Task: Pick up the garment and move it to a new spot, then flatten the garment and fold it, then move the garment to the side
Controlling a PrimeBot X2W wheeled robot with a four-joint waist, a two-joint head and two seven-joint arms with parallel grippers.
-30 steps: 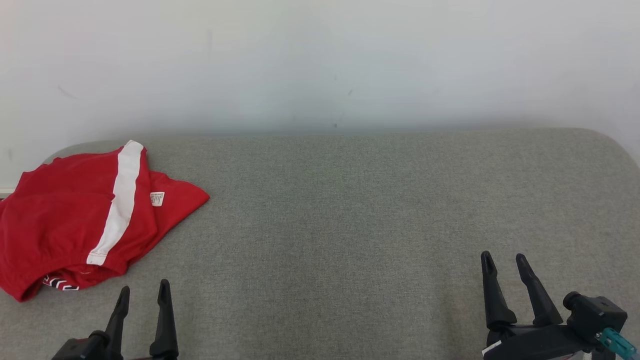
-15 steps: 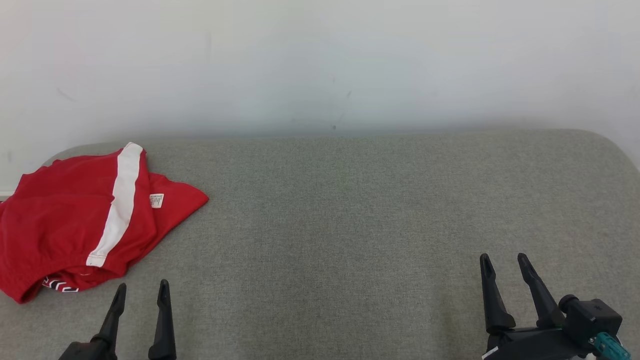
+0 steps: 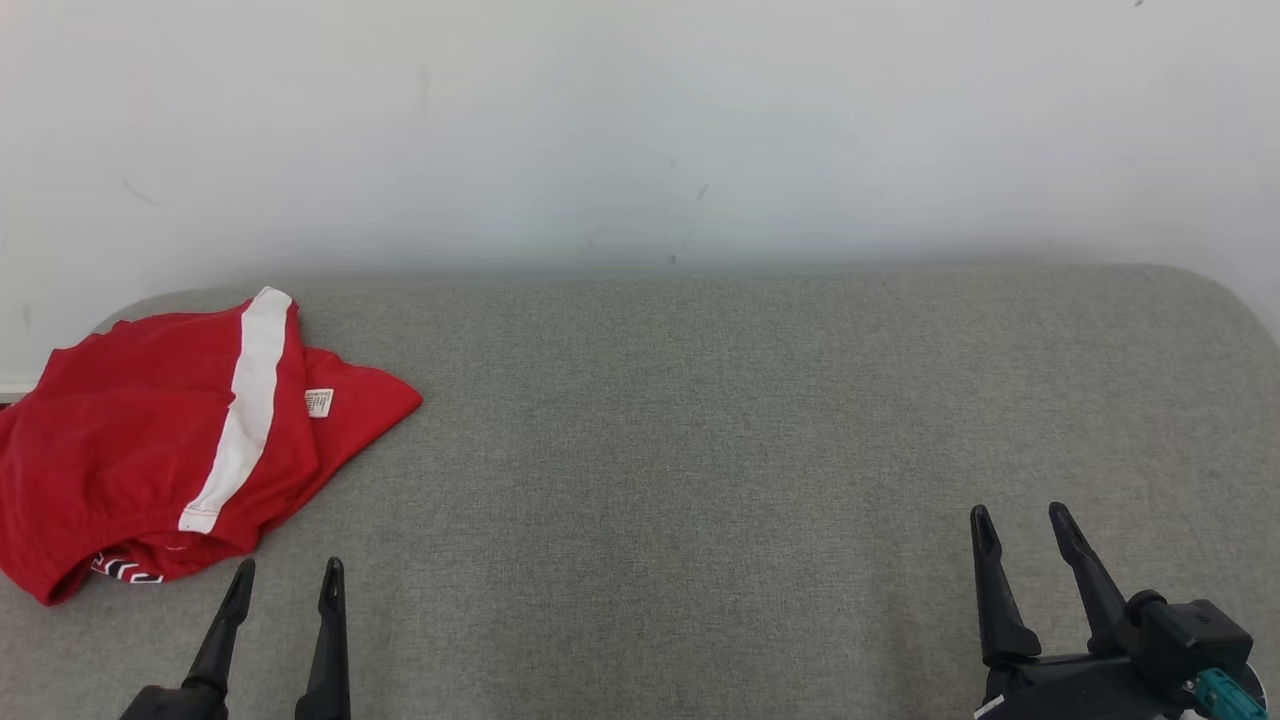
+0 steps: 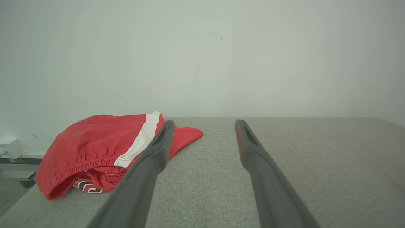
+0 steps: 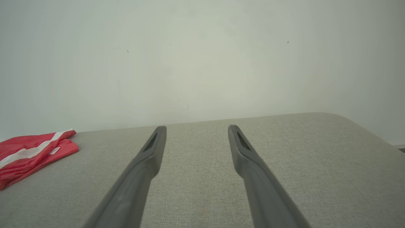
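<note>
The garment (image 3: 150, 440) is a pair of red shorts with a white side stripe and a small white label, lying bunched at the far left of the grey table (image 3: 700, 420). It also shows in the left wrist view as the garment (image 4: 98, 148) and at the left edge of the right wrist view as the garment (image 5: 28, 155). My left gripper (image 3: 287, 578) stands open just in front of the garment, apart from it, with nothing between its fingers. Low at the right, my right gripper (image 3: 1020, 522) is open and empty, far from the cloth.
A plain white wall (image 3: 640, 130) rises right behind the table. The table's far right corner (image 3: 1220, 290) is rounded. Off the table's left edge, a small white box (image 4: 11, 147) sits on a shelf.
Both grippers are about where they were, staying open. The whole picture has shifted a little downward, so the camera moved. The garment lies as before.
</note>
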